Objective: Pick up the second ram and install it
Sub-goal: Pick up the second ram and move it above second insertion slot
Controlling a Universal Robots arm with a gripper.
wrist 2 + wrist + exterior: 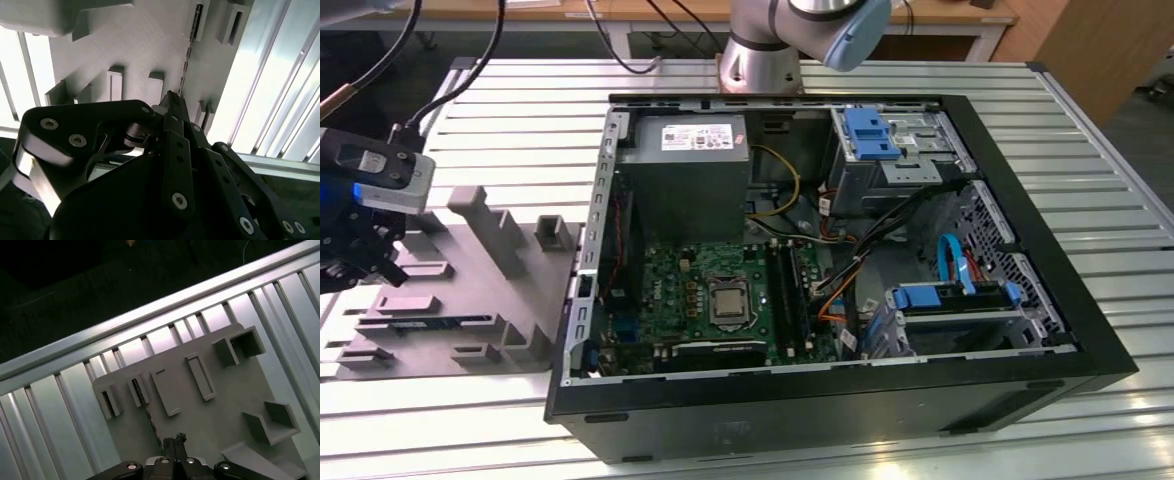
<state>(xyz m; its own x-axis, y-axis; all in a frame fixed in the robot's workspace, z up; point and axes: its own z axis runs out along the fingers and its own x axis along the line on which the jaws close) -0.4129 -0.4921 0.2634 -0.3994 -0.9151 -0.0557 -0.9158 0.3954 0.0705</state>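
While the black end effector (175,441) hangs over the grey moulded plastic fixture (474,290), I read its fingers as pressed together. In both wrist views the two linkages fold inward and the tips meet in one narrow point.

The second ram (186,60), a slim dark memory stick that I see edge-on, stands in a slot of that fixture. It runs as a thin line away from the fingertips (169,100). I cannot tell whether the tips touch its near end or sit just above it.

In the exterior view the fixture lies flat on the slatted metal table (1067,130), near the table's edge on the exterior view's left. The end effector sits over the fixture's outer side, under a boxy grey camera housing (380,172) on the wrist.

Just beside the fixture, toward the table's middle, lies the open black computer case (854,400). It holds a green motherboard (700,275) with long black slots (783,295), a grey power supply (680,190) and a blue drive bracket (867,130).
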